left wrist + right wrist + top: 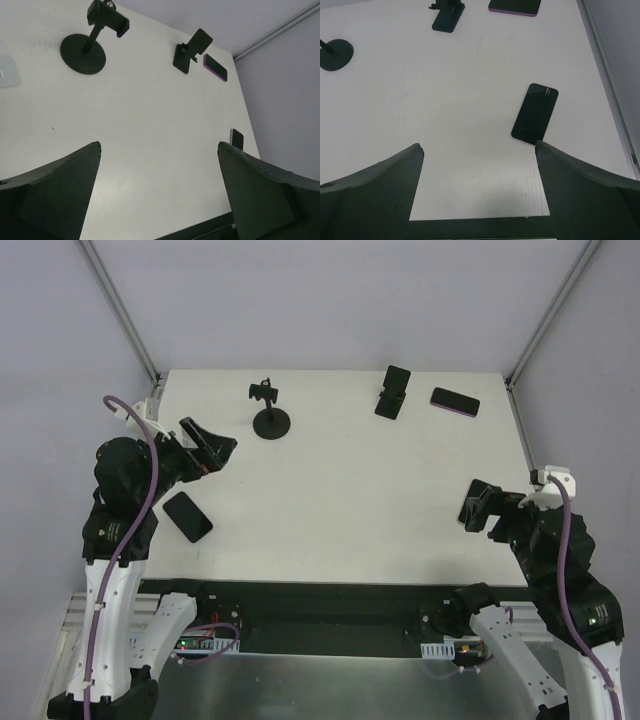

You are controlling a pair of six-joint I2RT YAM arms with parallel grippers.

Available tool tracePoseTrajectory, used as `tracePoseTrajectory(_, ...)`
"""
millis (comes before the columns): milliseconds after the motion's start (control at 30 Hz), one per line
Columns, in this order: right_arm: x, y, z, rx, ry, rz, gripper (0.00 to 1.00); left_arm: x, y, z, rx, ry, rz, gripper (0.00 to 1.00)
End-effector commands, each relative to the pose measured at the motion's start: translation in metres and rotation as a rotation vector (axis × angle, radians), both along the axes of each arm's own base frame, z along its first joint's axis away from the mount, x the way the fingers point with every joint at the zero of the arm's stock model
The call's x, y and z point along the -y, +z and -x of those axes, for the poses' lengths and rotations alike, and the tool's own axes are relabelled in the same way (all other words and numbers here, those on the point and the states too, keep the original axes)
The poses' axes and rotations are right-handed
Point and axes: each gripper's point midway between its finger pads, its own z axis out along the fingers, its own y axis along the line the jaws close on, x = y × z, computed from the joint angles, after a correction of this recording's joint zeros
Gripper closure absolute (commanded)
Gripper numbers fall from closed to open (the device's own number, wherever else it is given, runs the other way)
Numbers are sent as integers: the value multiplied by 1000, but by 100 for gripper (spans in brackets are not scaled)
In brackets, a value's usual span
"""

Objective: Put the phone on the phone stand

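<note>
The left gripper (159, 145) stands wide apart and holds nothing. Its fingers (60, 190) are broad, matte, dark wedges that taper to blunt tips over bare desk (350, 490) near the left edge. The right gripper (479, 145) is likewise spread and holds nothing, with fingers of the same dull, dark wedge shape, near the right edge.

Just ahead of the right gripper's right-hand fingertip lies a glossy phone (535, 120). It is a flat black slab with rounded corners and a thin pale rim, set slightly askew near the right edge.

A second dark phone (187, 516) lies flat and angled by the near left corner, beside the left arm.

The desk top is smooth, matte white.

Along the far edge, left of centre, stands a round-base stand (270, 412), made of a flat black disc, a thin post and a small clamp on top. Right of centre is a folding stand (393, 392), a black plate tilted up from a flat foot, with nothing on it. Near it, toward the far right corner, a purple-rimmed phone (455, 401) lies flat, apart from the stand.
</note>
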Motion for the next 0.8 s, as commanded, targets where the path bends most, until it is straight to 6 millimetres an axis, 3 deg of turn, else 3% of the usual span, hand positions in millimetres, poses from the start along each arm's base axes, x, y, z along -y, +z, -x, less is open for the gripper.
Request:
tracePoseTrajectory(0,-11,-9,-14,-43,12,-26,4,8,-34,-8,-131,-20,48,1)
tracePoseTrajectory(67,-19,-16,-16,-56,57,-33,4,5,-50,-13,-195,17,71,1)
tracePoseTrajectory(267,-35,-28,-15,-114,132,-55,4,-45,-128,-17,-499,384,60,1)
tracePoseTrajectory(367,-38,-34,-14,-136,144,-59,4,-53,-158,-15,-637,424,43,1)
tracePoseTrajectory(500,-40,-41,-14,-158,152,-67,4,-62,-181,-18,-741,453,19,1)
tracePoseTrajectory(633,-42,-47,-11,-183,163,-72,4,-100,-208,-1,-888,695,-17,1)
tracePoseTrajectory(767,-43,-48,-9,-184,167,-74,4,-115,-230,5,-1063,738,21,1)
